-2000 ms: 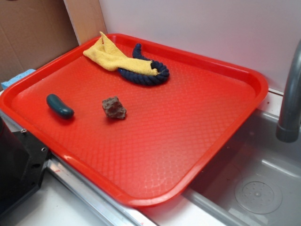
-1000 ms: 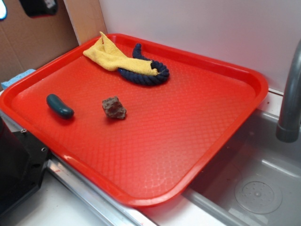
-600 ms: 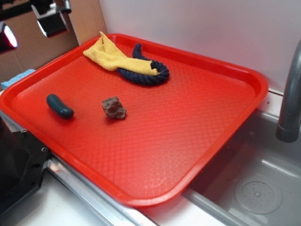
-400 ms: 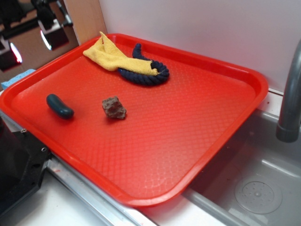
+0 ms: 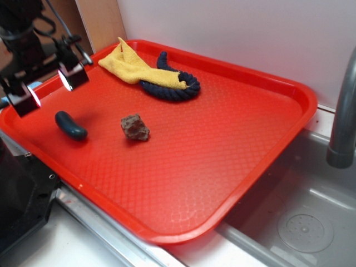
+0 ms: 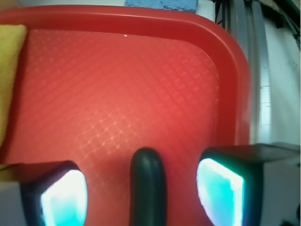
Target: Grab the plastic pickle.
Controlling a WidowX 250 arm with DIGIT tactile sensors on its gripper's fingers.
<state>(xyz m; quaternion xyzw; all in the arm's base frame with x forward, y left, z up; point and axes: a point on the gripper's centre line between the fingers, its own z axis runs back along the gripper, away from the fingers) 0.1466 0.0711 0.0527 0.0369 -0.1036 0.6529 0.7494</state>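
The fingers (image 6: 220,190) are spread wide and hold nothing; in the wrist view the plastic pickle (image 6: 148,186) lies in the gap between them, with red tray visible on both sides of it. In the exterior view the gripper (image 5: 49,84) hangs above the left part of the red tray (image 5: 222,144), over the pickle, which lies flat near the tray's left edge. Just beside the pickle is a brown rock-like chunk (image 5: 134,127), and a navy rope ring (image 5: 172,88) partly under a yellow cloth (image 5: 132,65) lies at the far side.

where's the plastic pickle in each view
Exterior: the plastic pickle lies at the left of the red tray, below the open gripper.
Wrist: the pickle is at bottom centre, between the lit fingers.
Shared landmark: the yellow cloth.
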